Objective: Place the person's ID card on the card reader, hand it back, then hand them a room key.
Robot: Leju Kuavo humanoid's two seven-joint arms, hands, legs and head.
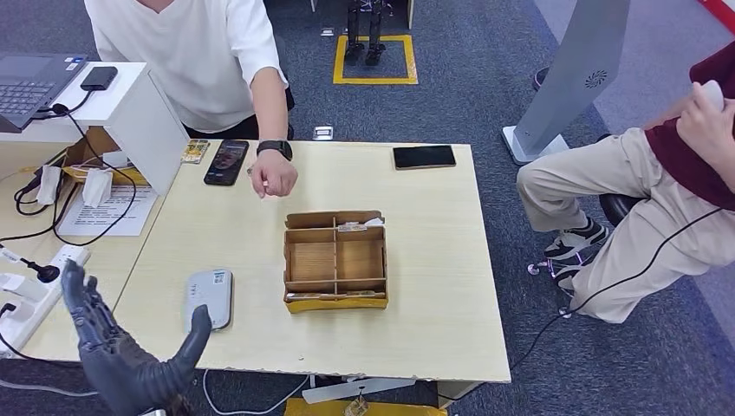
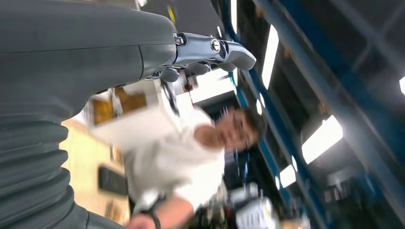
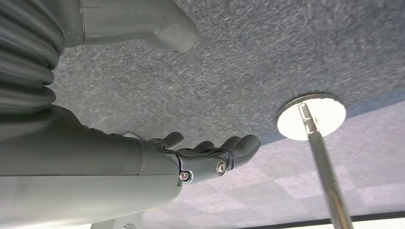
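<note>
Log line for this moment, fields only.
left hand: open, raised beside card reader | right hand: empty, over floor | person's hand: on table

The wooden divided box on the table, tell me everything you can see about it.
The wooden box is a shallow, open-topped tray of thin light-brown board, split by dividers into several compartments. It sits flat near the middle of the pale table. The large compartments look empty; something pale lies in a narrow far one. No hand touches it.

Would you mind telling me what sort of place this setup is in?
Probably a lab staging a hotel check-in desk: a card reader and compartmented wooden box on a wooden table, yellow floor marking beyond.
</note>
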